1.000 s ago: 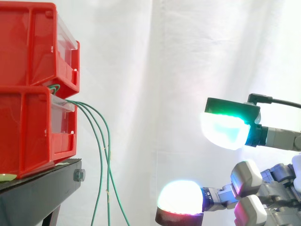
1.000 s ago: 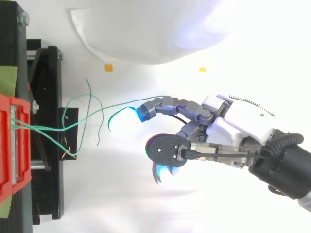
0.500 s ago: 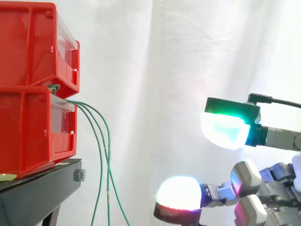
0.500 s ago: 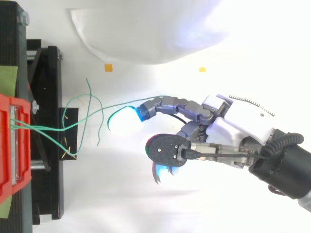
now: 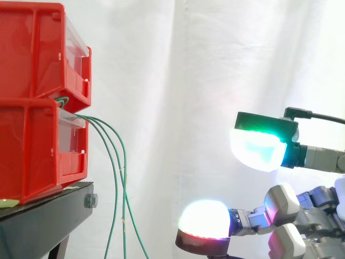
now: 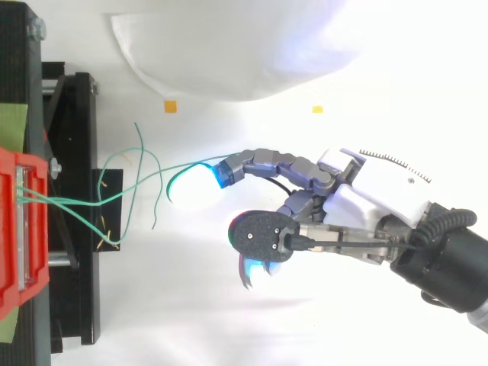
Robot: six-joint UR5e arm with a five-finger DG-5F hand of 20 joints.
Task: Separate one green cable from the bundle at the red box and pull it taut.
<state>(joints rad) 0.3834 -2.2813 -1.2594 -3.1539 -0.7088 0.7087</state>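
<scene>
My hand (image 6: 364,192) is open with fingers outstretched, holding nothing, apart from the red box (image 5: 33,148). Green cables (image 5: 115,172) leave the box front and hang slack. One glowing fingertip (image 6: 194,187) lies near a strand; contact cannot be told.

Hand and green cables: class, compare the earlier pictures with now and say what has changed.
The hand has reached one finger slightly further toward the green cables, and it has taken hold of nothing. The cables and the red bins stayed as they were.
</scene>
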